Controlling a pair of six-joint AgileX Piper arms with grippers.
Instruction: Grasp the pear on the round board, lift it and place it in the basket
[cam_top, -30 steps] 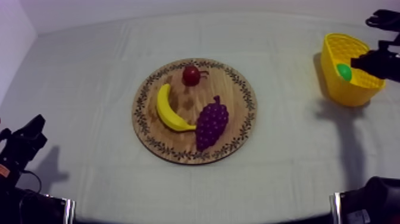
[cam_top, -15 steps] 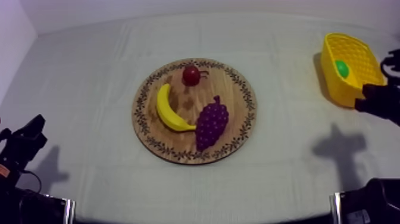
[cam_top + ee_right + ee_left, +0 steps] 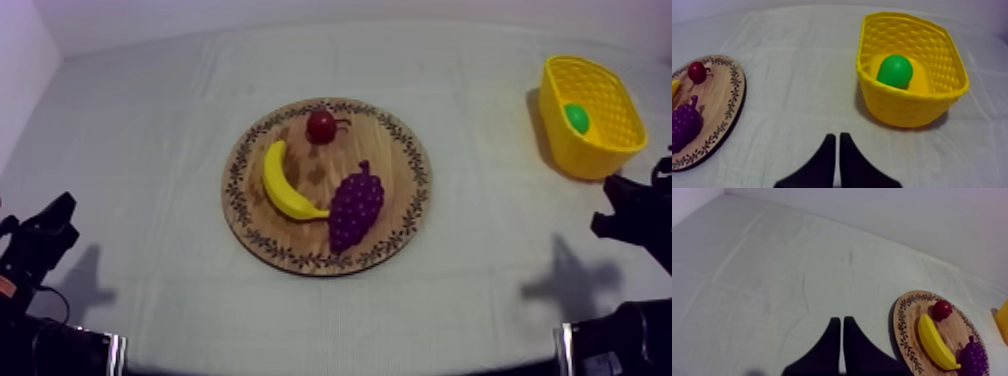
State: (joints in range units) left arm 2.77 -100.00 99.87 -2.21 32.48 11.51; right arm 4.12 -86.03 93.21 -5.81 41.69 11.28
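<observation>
The green pear [image 3: 577, 119] [image 3: 895, 71] lies inside the yellow basket [image 3: 618, 146] [image 3: 907, 110] at the far right of the table. The round wooden board [image 3: 300, 255] [image 3: 722, 105] [image 3: 909, 333] sits mid-table. My right gripper [image 3: 612, 207] [image 3: 837, 137] hovers over the cloth just in front of the basket, fingers together as a narrow wedge, holding nothing. My left gripper [image 3: 60, 212] [image 3: 839, 322] rests low at the left, shut and empty, well left of the board.
On the board lie a banana [image 3: 283, 183] [image 3: 934, 343], a bunch of grapes [image 3: 356, 206] [image 3: 683, 125] [image 3: 973, 359] and a small red fruit [image 3: 321, 126] [image 3: 697, 72] [image 3: 942, 309]. Bare cloth stretches between board and basket.
My right gripper has drawn back from over the basket toward the table's near right side. The pear stays in the basket. The left arm has not moved.
</observation>
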